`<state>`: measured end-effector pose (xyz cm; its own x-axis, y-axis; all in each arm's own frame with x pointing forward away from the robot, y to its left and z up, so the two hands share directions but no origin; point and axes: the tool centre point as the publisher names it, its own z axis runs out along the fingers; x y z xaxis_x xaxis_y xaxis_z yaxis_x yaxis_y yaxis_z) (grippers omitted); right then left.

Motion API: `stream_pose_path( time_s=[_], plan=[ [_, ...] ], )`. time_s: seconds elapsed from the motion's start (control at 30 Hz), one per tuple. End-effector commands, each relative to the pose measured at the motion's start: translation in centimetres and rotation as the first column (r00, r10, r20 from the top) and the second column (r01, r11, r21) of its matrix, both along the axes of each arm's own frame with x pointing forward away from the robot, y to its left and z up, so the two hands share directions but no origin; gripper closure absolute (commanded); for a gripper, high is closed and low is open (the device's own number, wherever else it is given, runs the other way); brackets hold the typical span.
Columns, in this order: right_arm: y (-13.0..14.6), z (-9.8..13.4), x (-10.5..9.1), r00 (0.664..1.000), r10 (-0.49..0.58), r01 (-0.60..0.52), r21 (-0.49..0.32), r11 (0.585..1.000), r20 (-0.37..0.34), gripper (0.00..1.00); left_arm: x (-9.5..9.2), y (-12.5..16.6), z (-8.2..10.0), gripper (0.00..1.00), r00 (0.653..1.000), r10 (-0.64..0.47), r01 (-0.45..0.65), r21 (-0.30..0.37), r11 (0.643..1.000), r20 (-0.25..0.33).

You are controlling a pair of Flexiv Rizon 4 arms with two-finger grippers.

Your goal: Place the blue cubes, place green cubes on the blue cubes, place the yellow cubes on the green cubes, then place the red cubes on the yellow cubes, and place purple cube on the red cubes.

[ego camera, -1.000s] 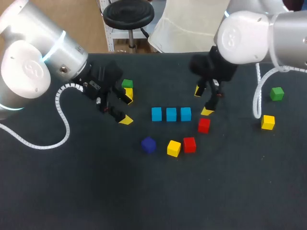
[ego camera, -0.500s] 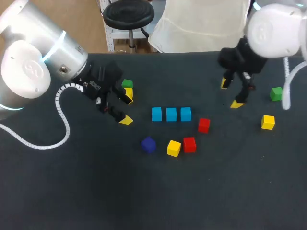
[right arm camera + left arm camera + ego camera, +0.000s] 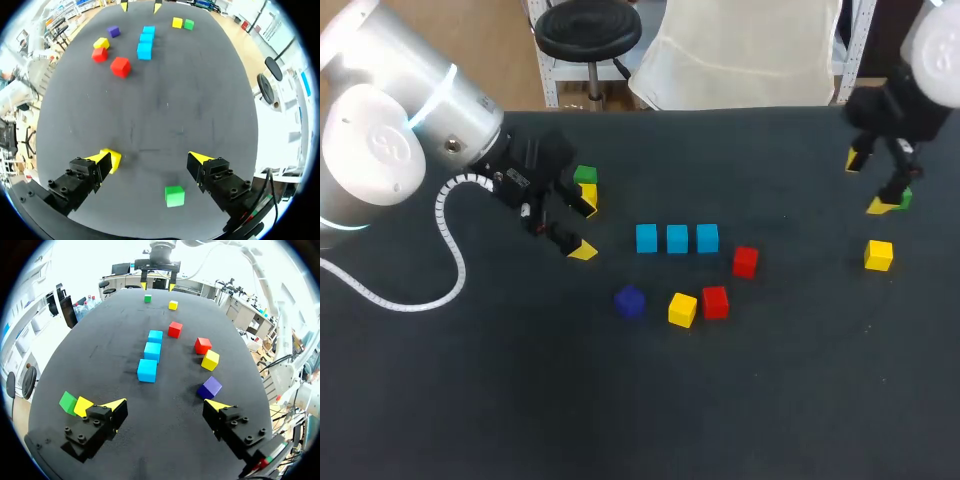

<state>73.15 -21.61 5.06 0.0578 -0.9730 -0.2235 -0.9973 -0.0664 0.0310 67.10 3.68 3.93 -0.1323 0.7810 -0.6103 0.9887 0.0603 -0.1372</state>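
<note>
Three blue cubes [image 3: 677,238] lie in a row at mid-table. Two red cubes [image 3: 745,261], a yellow cube [image 3: 682,309] and a purple cube [image 3: 630,302] are scattered just in front of the row. My left gripper [image 3: 582,225] hangs open left of the row, empty, with a green cube [image 3: 67,402] and a yellow cube [image 3: 82,406] just outside one finger. My right gripper [image 3: 868,183] is open and empty at the far right. A second green cube [image 3: 174,196] lies under it, between the fingers' lines. Another yellow cube [image 3: 114,159] sits beside one finger.
The dark table top [image 3: 520,400] is bare along its front half. The table's back edge [image 3: 720,108] runs close behind my right gripper. The right-hand yellow cube [image 3: 878,255] lies near the table's right side.
My right arm has swung from beside the blue row out to the right, ending over the right-hand green cube. The left arm and all cubes have stayed put.
</note>
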Motion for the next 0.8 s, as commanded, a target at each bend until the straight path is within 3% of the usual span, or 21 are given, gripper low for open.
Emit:
stream_pose_path(
  time_s=[0.03, 0.3, 0.8],
  plan=[
    [-2.0, -0.8, 0.9, 1.0, 0.003, -0.003, 0.013, 1.0, -0.005, 0.0, 0.0, 0.1, -0.1, 0.0, 1.0, -0.002, 0.002, -0.003, 1.0, 0.002],
    [-5.5, -1.9, 2.6, 1.0, 0.003, -0.002, 0.022, 1.0, -0.012, 0.0, 0.0, 0.1, -0.1, 0.0, 1.0, -0.002, 0.002, -0.003, 1.0, 0.002],
    [-8.9, -4.6, 5.7, 0.997, 0.052, -0.051, 0.01, 0.999, -0.052, 0.0, 0.0, 0.1, -0.1, 0.0, 1.0, -0.002, 0.002, -0.003, 1.0, 0.002]
  ],
)
